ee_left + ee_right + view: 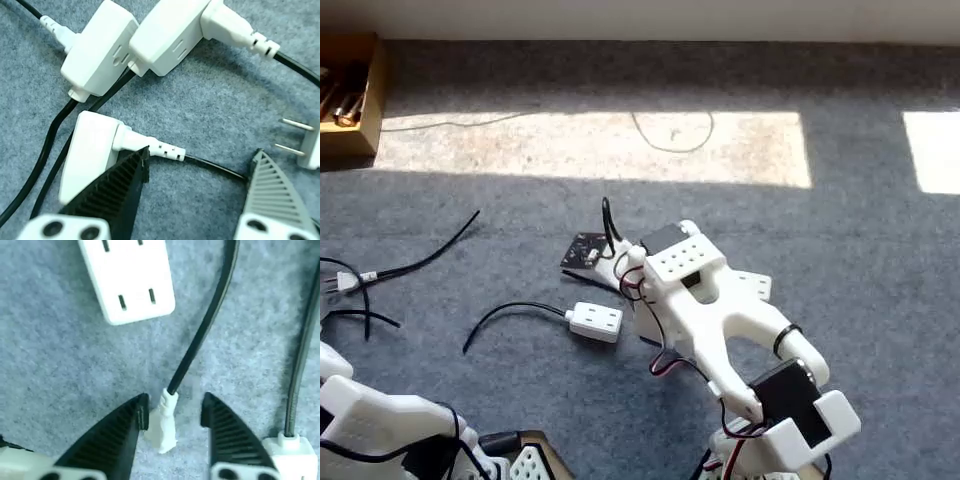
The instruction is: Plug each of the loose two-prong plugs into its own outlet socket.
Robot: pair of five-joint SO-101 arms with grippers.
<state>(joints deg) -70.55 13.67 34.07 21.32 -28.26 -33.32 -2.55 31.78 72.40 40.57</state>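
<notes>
Right wrist view: my right gripper [175,407] stands partly open, jaws straddling the white plug [161,427] where its black cord [202,330] enters; the plug sits close beside one finger and is not yet clamped. I judge this a pre-grasp, lined up along the cord so the plug can be steered toward the outlet block [127,277] lying near on the grey carpet [60,365]; the left gripper [200,155] is spread wide over a thin cord [215,167], between a second outlet block [92,150] and a loose two-prong plug [302,142], holding nothing; several plugs there look seated.
</notes>
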